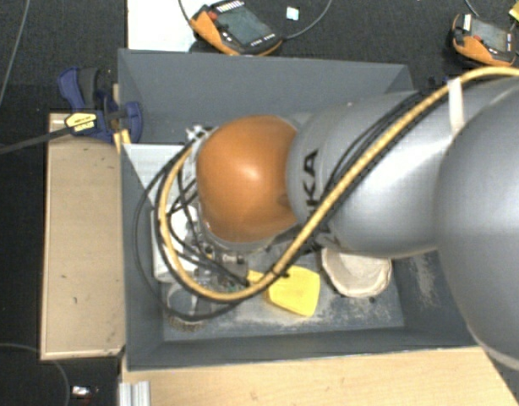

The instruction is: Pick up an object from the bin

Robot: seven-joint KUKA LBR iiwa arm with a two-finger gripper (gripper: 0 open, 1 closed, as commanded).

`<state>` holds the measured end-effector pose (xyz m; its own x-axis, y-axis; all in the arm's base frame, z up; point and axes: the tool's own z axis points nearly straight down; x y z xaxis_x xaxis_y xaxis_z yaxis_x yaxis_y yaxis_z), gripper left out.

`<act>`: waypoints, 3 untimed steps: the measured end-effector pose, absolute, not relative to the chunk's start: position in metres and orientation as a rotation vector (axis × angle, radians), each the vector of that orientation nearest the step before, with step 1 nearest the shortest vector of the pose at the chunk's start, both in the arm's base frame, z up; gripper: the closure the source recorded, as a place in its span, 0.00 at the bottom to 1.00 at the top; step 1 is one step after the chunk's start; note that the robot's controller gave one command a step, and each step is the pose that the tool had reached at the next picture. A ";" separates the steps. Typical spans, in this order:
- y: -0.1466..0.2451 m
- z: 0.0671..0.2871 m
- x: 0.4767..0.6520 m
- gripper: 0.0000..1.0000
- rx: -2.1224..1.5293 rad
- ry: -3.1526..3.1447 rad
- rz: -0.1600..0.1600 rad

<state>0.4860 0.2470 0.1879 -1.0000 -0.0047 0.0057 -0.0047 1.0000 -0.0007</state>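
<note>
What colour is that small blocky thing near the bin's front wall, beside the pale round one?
The block is bright yellow; the camera view shows it.

- The arm (395, 176) covers most of the bin (259, 70) floor.
- Yellow wedge (297, 294): upper left edge under a cable (319, 227).
- Pale round thing (354, 276): upper part under the arm.

Single camera above the grey bin (259, 83), angled slightly sideways, close in, arm (412, 167) entering from right
</note>
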 end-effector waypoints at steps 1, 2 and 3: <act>0.245 0.192 0.488 0.00 -0.004 -3.143 -0.002; 0.247 0.104 0.483 0.00 0.411 -3.128 -0.008; 0.145 0.070 0.543 0.00 -0.179 -3.146 -0.005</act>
